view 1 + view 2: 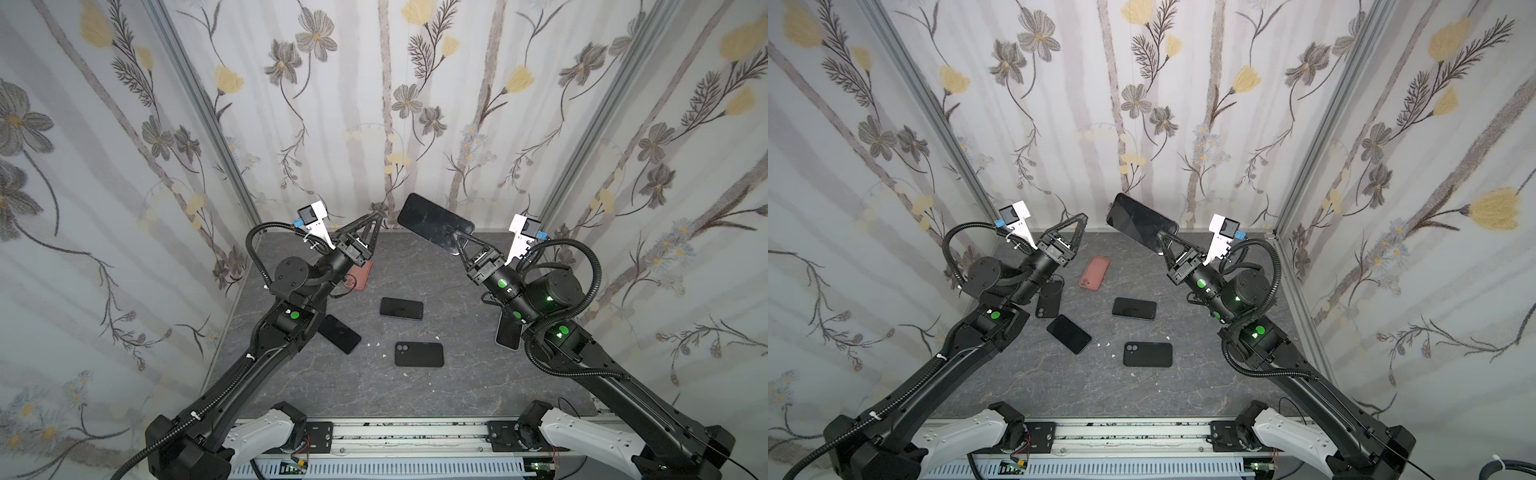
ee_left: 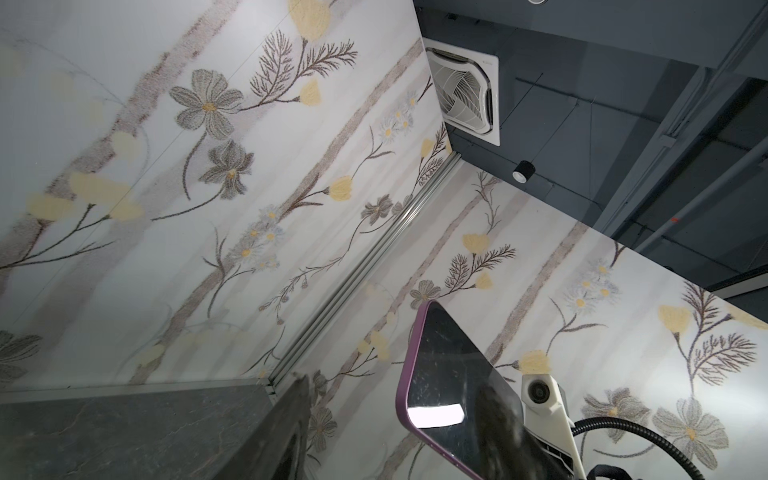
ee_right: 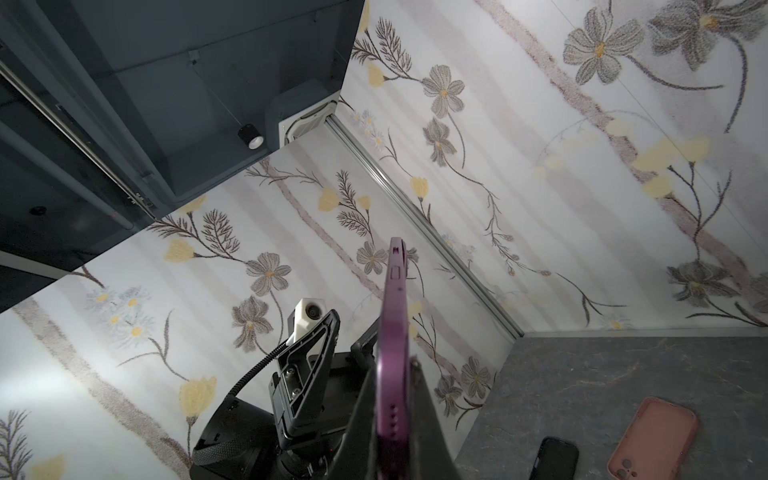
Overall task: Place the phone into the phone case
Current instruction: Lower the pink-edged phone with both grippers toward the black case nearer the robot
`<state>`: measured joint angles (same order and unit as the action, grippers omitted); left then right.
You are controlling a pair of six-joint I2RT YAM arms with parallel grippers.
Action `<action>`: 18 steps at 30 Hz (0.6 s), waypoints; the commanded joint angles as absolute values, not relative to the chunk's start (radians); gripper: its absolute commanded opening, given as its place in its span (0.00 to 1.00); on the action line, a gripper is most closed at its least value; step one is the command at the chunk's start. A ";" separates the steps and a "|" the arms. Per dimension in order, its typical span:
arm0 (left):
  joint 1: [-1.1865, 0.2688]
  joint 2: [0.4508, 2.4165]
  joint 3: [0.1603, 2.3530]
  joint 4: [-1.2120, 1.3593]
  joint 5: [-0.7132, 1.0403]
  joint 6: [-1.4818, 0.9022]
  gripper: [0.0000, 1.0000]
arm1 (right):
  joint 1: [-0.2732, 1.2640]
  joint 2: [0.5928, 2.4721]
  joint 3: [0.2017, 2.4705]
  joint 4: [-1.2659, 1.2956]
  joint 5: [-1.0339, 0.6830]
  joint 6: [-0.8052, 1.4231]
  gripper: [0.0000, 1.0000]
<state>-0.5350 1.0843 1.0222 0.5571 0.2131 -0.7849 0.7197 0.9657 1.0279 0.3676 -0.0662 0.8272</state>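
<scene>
Top views: right gripper [image 1: 455, 240] clamps the glossy dark phone [image 1: 432, 220] aloft. Left gripper [image 1: 375, 219] parted, empty; its arm half-hides the pink case [image 1: 360, 277].
Left wrist: own jaws blurred; phone [image 2: 449, 374] rim purple.
Right wrist: pink case [image 3: 654, 436] matte, round-cornered, lying flat.

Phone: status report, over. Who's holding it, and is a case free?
Left end effector open, empty. Right end effector shut on purple-edged phone, held above table. Pink case lies empty, nothing on it.

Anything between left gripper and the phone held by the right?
Nothing. Both top views show a bare gap between left gripper and the phone in the right gripper, only wall behind.
</scene>
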 commanded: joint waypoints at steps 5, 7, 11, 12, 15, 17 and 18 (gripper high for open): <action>-0.535 1.060 1.015 0.413 0.166 -0.704 0.61 | 0.720 0.932 1.014 0.252 -0.011 0.815 0.00; -0.534 1.060 1.017 0.371 0.164 -0.688 0.61 | 0.720 0.923 1.013 0.208 -0.002 0.813 0.00; -0.534 1.063 1.020 0.284 0.164 -0.654 0.61 | 0.720 0.903 1.001 0.122 0.009 0.813 0.00; -0.534 1.063 1.020 0.264 0.165 -0.648 0.61 | 0.721 0.897 0.996 0.107 0.010 0.816 0.00; -0.534 1.065 1.017 0.200 0.168 -0.626 0.61 | 0.720 0.879 0.971 0.065 0.010 0.835 0.00; -0.534 1.066 1.015 0.160 0.170 -0.611 0.61 | 0.720 0.865 0.943 0.050 0.005 0.853 0.00; -0.534 1.066 1.013 0.146 0.170 -0.608 0.61 | 0.721 0.859 0.932 0.045 0.004 0.862 0.00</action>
